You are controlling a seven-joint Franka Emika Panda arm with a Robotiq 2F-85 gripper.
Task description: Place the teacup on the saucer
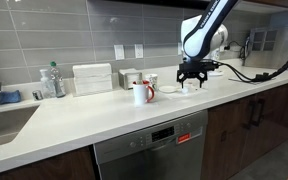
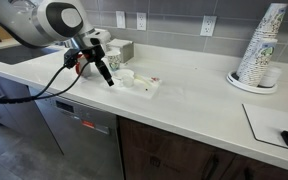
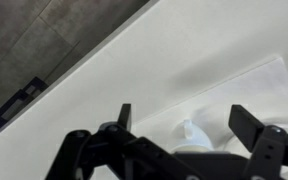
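The teacup [image 3: 190, 141] is a small, low white cup. In the wrist view it sits between and below my fingers, with its handle pointing up in the picture. My gripper [image 3: 185, 116] is open, with a finger on each side of the cup and clear of it. In both exterior views the gripper [image 1: 191, 73] [image 2: 103, 66] hangs just above the white counter. Small white pieces lie by it: the cup [image 2: 127, 76] and a flat white saucer [image 1: 170, 90] [image 2: 148, 87]. I cannot tell whether they touch.
A white mug with a red handle [image 1: 141, 92] stands beside the saucer. A white box [image 1: 92, 78] and a bottle [image 1: 52, 80] stand by the backsplash. A sink [image 1: 4, 120] is at one end. A stack of paper cups [image 2: 261, 50] stands at the other end.
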